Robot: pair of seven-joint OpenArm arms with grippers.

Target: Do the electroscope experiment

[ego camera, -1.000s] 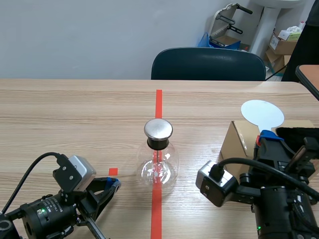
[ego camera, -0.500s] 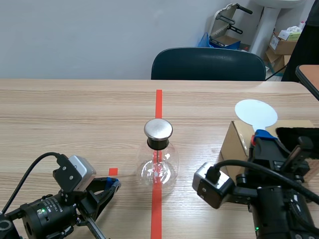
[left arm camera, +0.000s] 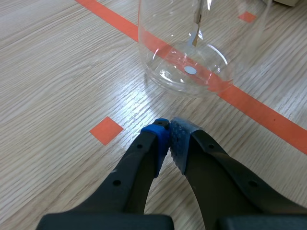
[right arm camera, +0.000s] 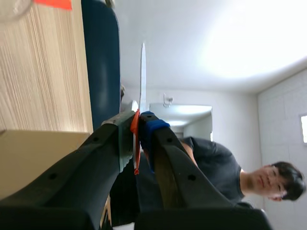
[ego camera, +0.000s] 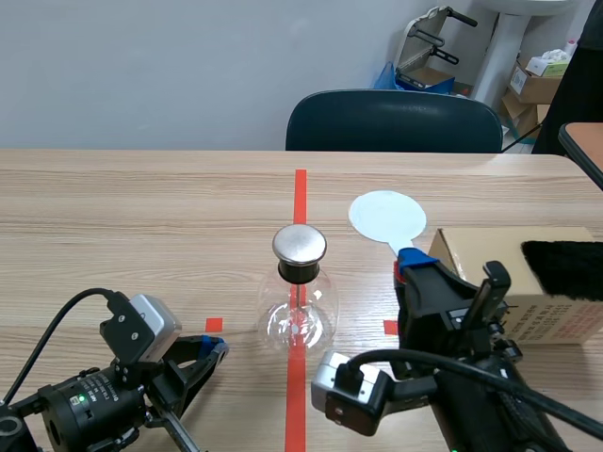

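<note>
While the electroscope (ego camera: 299,311) stands mid-table on the tape line (ego camera: 300,188), the white disc (ego camera: 387,217), pinched by its handle in the right gripper (ego camera: 412,259), sits near the metal cap (ego camera: 300,244), not touching. Contact judged pending. Left gripper (left arm camera: 169,133) closed, empty, just beside electroscope.

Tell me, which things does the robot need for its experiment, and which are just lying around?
For the job:
glass electroscope flask
white round paddle, gripped by the right pincer
black fuzzy pad, probably for rubbing

Just lying about:
cardboard box under the pad
dark chair behind the table
left pincer, shut, resting near the flask
</note>
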